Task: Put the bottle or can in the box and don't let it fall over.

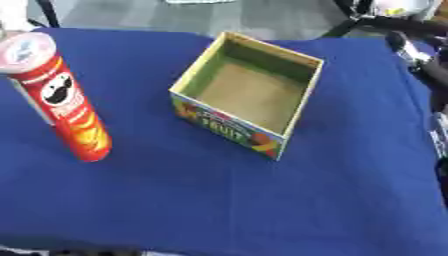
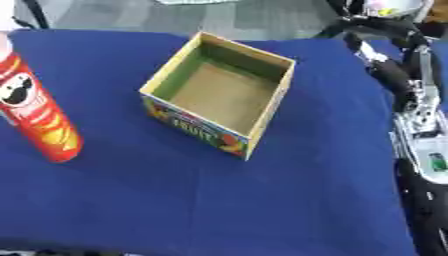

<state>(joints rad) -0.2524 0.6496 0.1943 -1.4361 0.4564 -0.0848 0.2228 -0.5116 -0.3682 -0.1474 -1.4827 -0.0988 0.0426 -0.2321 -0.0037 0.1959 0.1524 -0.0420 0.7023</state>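
Left eye view, upright can (image 1: 66, 100), open box (image 1: 249, 92) apart, blue cloth (image 1: 219, 200)

The blue cloth-covered counter (image 1: 219, 200) lies bare across its near half. An open-topped cardboard box with a printed fruit front (image 1: 249, 92) sits at centre, its inside bare. A tall red cylindrical crisp can with a pale lid (image 1: 63, 97) stands upright at the left, well apart from the box. A black and silver robot arm (image 2: 418, 105) runs along the right edge.
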